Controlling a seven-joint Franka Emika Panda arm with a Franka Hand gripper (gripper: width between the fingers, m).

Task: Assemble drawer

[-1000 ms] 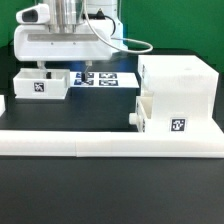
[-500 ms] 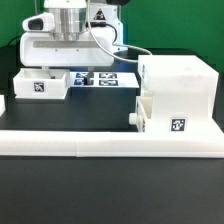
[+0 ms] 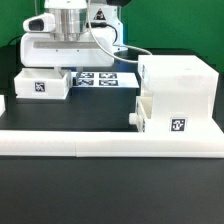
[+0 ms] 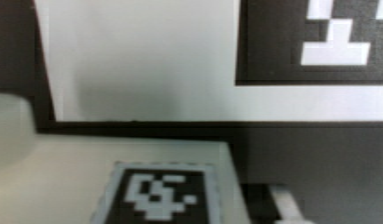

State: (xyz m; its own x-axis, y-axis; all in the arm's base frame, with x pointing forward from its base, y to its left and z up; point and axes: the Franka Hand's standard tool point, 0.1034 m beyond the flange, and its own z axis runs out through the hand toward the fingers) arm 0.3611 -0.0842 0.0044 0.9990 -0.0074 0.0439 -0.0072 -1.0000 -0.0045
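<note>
The drawer's large white casing [image 3: 180, 88] stands at the exterior view's right. One knobbed tray [image 3: 150, 116] sits part way in its lower opening, with the knob [image 3: 133, 118] pointing to the exterior view's left. The second small tray [image 3: 40, 85], with a tag on its front, lies at the left. My gripper [image 3: 62, 70] hangs low over that tray's right end, jaws closing around its wall. In the wrist view the tray's tagged face [image 4: 161, 195] fills the lower part, and one finger [image 4: 284, 200] shows beside it. The other finger is hidden.
The marker board [image 3: 102, 78] lies flat behind, between the tray and the casing; it also shows in the wrist view [image 4: 143, 60]. The long white L-shaped border wall [image 3: 110, 143] runs along the front. A white piece [image 3: 2, 103] shows at the left edge.
My gripper has come down a little over the small tray's right end. The trays and casing have not moved.
</note>
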